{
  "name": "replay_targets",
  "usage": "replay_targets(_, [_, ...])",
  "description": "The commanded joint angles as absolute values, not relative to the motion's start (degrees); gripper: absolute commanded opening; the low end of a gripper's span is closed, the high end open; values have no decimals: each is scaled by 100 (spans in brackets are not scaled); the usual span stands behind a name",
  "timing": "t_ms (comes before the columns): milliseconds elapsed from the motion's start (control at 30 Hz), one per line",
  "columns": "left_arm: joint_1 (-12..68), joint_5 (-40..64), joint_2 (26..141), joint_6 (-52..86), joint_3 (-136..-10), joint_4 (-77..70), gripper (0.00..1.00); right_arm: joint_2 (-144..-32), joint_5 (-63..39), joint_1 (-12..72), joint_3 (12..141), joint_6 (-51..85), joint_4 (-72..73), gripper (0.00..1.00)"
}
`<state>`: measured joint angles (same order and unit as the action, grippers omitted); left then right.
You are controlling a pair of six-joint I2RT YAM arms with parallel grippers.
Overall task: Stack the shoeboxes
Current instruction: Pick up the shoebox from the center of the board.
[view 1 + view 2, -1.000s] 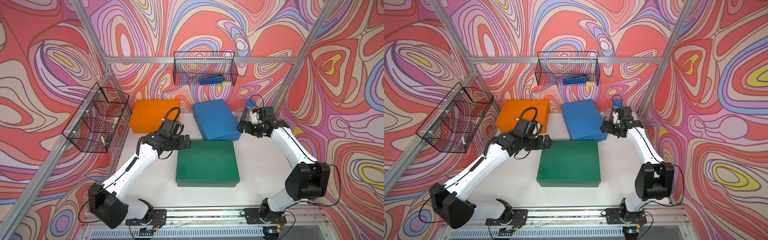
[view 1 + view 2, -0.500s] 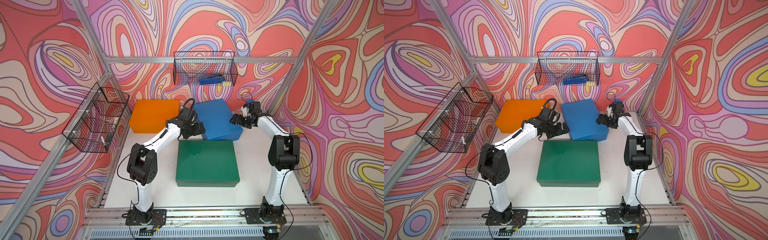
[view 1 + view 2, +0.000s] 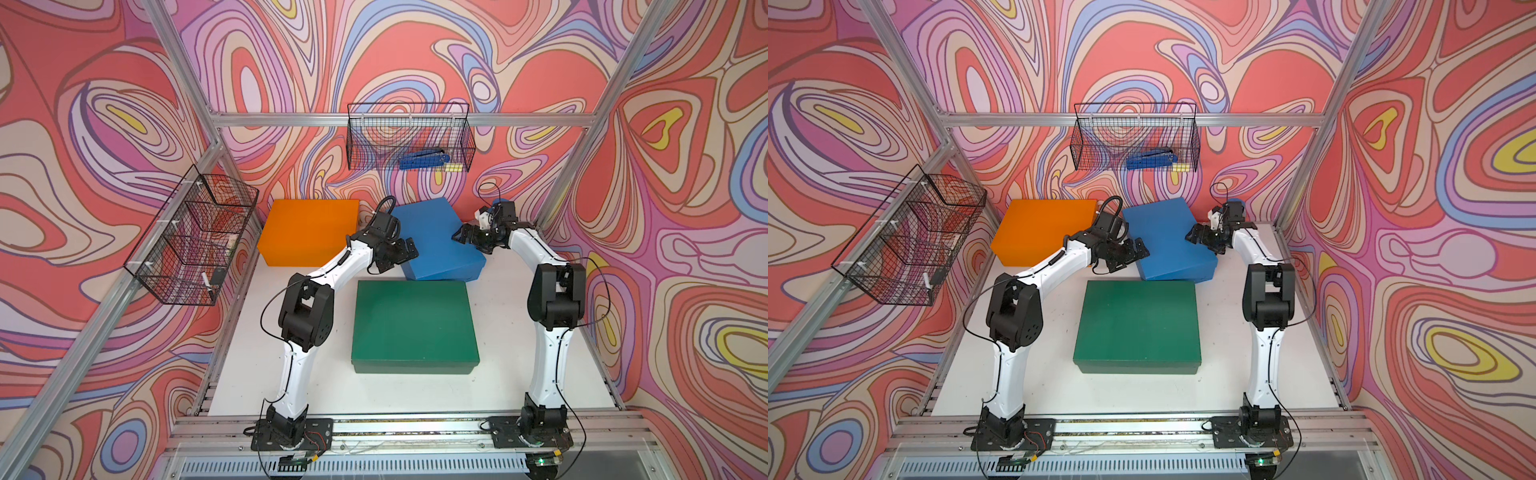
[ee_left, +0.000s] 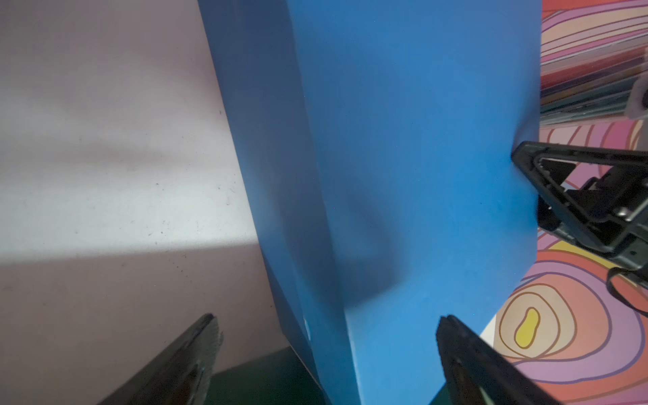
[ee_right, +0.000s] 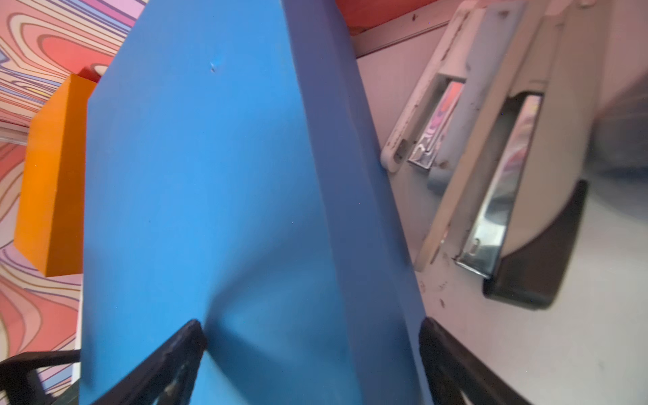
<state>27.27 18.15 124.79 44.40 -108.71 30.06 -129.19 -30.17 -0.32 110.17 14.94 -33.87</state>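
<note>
Wrist views alone show left fingers and right fingers apart astride blue shoebox.

Blue box, between your right fingers: matt, smooth card.
Orange box, beyond their tips: matt card.
Staplers, beside one finger: scuffed cream plastic, shiny metal.
Table, under them: matt white; you'll see specks.
</note>
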Motion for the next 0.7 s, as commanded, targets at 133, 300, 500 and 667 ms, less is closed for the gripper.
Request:
replay_targets(133, [2682, 2243, 13059, 4508, -11689, 3134, 96, -13325, -3507, -33, 11370, 1585, -3833, 92])
replay_targets(300, [2699, 2542, 13297, 4414, -12234, 3286, 92, -13340, -4040, -18, 11380, 1980, -3671, 86])
replay_targets(500, [2720, 2626, 13073, 4458, -12136, 2996, 91, -13173, -4397, 53, 11412, 2390, -3509, 82])
replay_targets(667, [2708, 2658, 12832, 4352, -12225, 2965, 89, -12867, -4832, 53, 11262, 3011, -2944, 80])
